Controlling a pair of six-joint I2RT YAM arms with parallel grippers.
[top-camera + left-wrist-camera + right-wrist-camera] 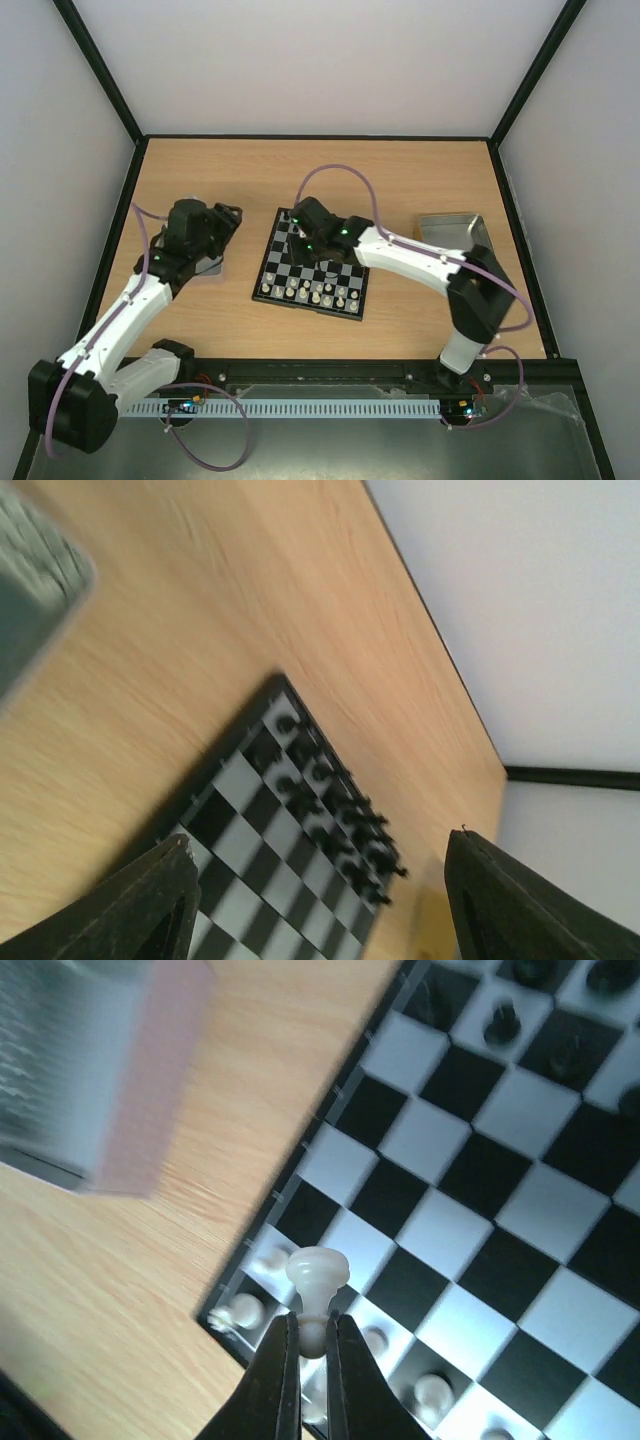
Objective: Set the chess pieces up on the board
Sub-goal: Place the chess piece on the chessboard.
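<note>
Right wrist view, six o'clock: a tiny cream-white pawn (317, 1270), likely light and slippery, is pinched by its head by the right gripper (312, 1345); the left gripper (320, 880) is spread wide.

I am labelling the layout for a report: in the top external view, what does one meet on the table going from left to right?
The left arm → the board → the metal tray.

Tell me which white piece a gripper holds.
The cream-white pawn clamped in the right gripper; the other white pieces stand free on the board.
</note>
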